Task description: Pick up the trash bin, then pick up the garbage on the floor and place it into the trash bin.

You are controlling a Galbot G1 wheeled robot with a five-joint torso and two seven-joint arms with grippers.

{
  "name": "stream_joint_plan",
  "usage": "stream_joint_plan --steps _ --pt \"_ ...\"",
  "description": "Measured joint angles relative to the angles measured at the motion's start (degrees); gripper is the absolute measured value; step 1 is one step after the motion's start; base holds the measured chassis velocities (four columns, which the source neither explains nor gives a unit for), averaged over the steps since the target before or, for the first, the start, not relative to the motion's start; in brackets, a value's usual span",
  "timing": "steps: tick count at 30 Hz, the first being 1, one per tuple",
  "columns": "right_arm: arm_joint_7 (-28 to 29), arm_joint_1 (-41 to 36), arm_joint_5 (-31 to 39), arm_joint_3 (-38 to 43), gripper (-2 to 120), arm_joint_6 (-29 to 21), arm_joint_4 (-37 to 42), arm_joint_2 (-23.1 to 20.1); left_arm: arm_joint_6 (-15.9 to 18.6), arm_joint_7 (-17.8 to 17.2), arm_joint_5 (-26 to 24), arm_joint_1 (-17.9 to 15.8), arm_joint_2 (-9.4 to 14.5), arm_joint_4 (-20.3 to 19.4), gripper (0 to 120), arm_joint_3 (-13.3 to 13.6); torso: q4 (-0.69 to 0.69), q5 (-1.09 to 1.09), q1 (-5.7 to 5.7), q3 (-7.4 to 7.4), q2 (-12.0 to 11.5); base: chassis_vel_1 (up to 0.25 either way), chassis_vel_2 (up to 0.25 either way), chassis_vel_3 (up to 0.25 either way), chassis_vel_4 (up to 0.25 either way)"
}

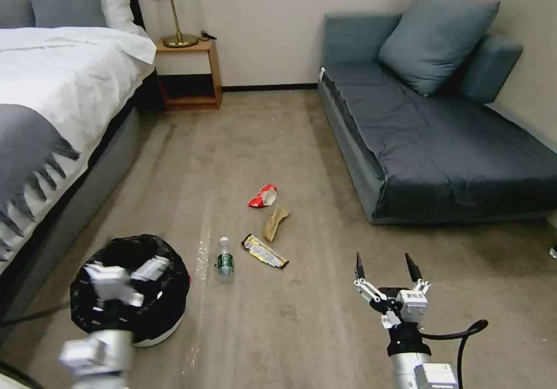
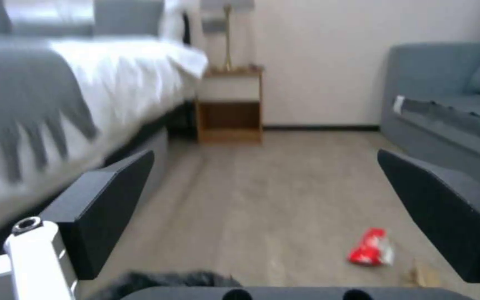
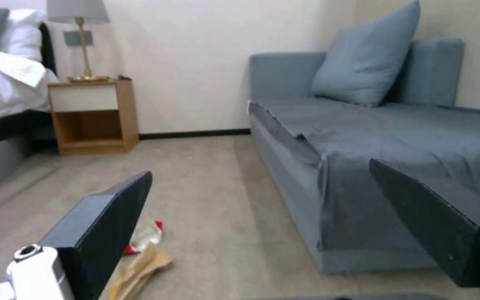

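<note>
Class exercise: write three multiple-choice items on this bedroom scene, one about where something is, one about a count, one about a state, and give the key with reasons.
1. Where does the trash bin stand?
A. by the bed
B. on the sofa
C. on the nightstand

2. How many pieces of garbage lie on the floor?
A. two
B. four
C. six

3. How is the right hand?
A. shut on the bottle
B. open, holding nothing
C. inside the bin

Key:
1 A, it stands on the carpet beside the bed.
2 B: snack bag, paper wrapper, candy wrapper, bottle.
3 B, its fingers are spread above bare carpet.

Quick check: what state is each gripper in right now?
Left gripper: open, empty, above the trash bin.
Right gripper: open, empty, above the floor.
</note>
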Motion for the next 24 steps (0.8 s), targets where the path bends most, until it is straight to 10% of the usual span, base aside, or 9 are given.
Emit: stream_joint_plan --steps 12,15,19,24 --pt "1.3 1.7 0.7 -0.6 100 -0.9 -1.8 0.3 18.7 4.9 -13.1 -2.6 15.1 11.8 100 -12.3 0.01 0.01 0.00 0.00 0.0 0.000 0.000 0.000 0.000" --pt "1.5 1.8 0.8 -0.6 100 -1.0 -2.1 0.3 22.7 6.1 -12.0 -2.7 16.2 13.1 100 -12.9 0.02 0.00 0.00 0.00 0.0 0.000 0.000 0.000 0.000" --pt "2.0 2.0 1.1 -0.6 100 -1.1 -2.8 0.3 37.7 6.7 -9.1 -5.5 17.3 14.7 100 -11.2 0.01 0.00 0.01 0.00 0.0 0.000 0.000 0.000 0.000" --pt "2.2 1.8 1.1 -0.7 100 -1.1 -3.1 0.3 40.6 6.7 -9.2 -8.0 18.2 16.8 100 -10.1 0.01 0.00 0.00 0.00 0.0 0.000 0.000 0.000 0.000"
